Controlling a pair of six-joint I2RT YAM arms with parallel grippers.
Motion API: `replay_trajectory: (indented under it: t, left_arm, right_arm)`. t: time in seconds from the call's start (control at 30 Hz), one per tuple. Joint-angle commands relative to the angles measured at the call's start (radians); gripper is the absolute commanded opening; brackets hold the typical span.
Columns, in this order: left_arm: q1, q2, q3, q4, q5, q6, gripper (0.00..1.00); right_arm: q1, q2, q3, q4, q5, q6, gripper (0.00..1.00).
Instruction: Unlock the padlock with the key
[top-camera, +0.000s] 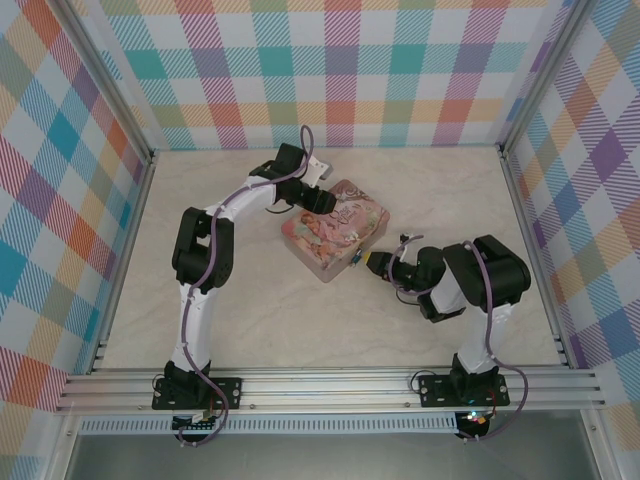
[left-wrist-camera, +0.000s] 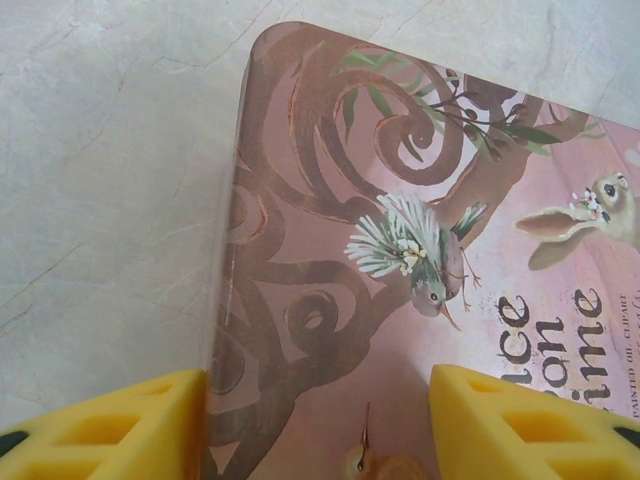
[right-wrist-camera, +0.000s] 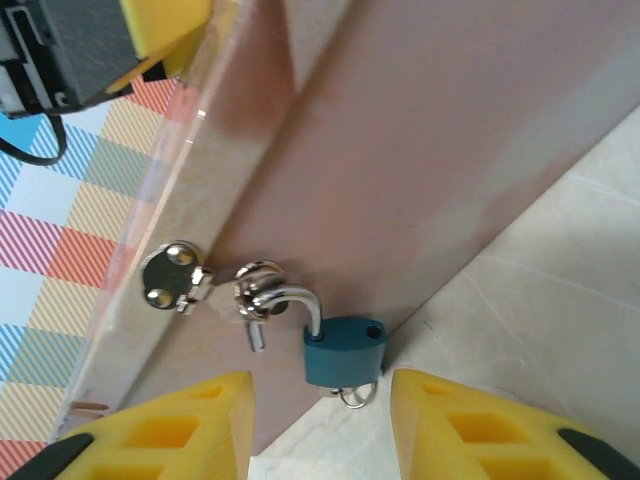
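Marble-look table (top-camera: 250, 310), plaid walls (top-camera: 340, 70). Padlock (right-wrist-camera: 345, 350) hangs on hasp (right-wrist-camera: 255, 285) of pink tin (right-wrist-camera: 420, 150), body end toward right gripper (right-wrist-camera: 318, 388), fingers spread. Left gripper (left-wrist-camera: 318, 385) spread over tin edge.

open table (top-camera: 250, 310) surrounds the pink tin (top-camera: 335, 235); left gripper (left-wrist-camera: 318, 425) crowds its far corner.

A pale, marble-veined bench (top-camera: 270, 325) carries everything. A pink illustrated rectangular tin box (top-camera: 330, 245) lies flat near its middle.
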Motion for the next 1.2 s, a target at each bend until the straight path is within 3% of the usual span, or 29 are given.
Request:
replay_trajectory:
  t: [0.0,0.27,0.67,1.17]
  left_arm:
    - [-0.026,0.090,-0.013,-0.198,-0.051,0.054,0.56]
    - [-0.028,0.099,0.000,-0.195,-0.051,0.046,0.52]
    - [-0.029,0.110,0.018,-0.204,-0.050,0.046,0.50]
    - [-0.029,0.114,0.016,-0.202,-0.060,0.043,0.46]
  right_arm:
    - [-0.009,0.024,0.025,0.055,-0.022,-0.013,0.40]
    - [-0.008,0.030,0.043,0.056,-0.050,-0.050,0.42]
    - [-0.009,0.029,0.087,0.056,-0.108,-0.076,0.57]
    - [-0.010,0.003,0.131,0.056,-0.204,-0.092,0.53]
